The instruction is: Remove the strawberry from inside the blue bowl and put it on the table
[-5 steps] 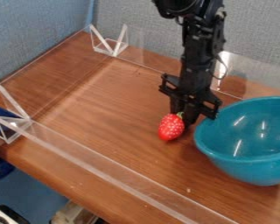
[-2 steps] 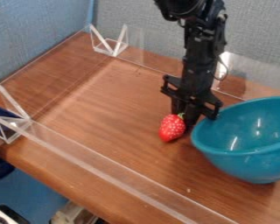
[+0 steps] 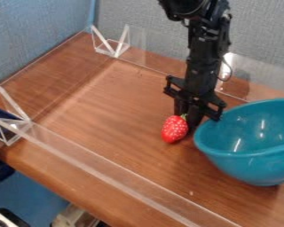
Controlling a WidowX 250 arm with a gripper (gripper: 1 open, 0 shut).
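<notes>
In the camera view, the strawberry [image 3: 174,129] sits on the table [image 3: 109,106], outside the blue bowl [image 3: 248,142] and just left of it in view, at the tips of the gripper [image 3: 185,114], which is pressed together (pinching the strawberry or not, I cannot tell). Little differs from the previous frame.

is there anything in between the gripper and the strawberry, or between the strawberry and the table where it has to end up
Nothing visible stands between the gripper and the strawberry, or between it and the table. The bowl sits beside it, not in between.
</notes>
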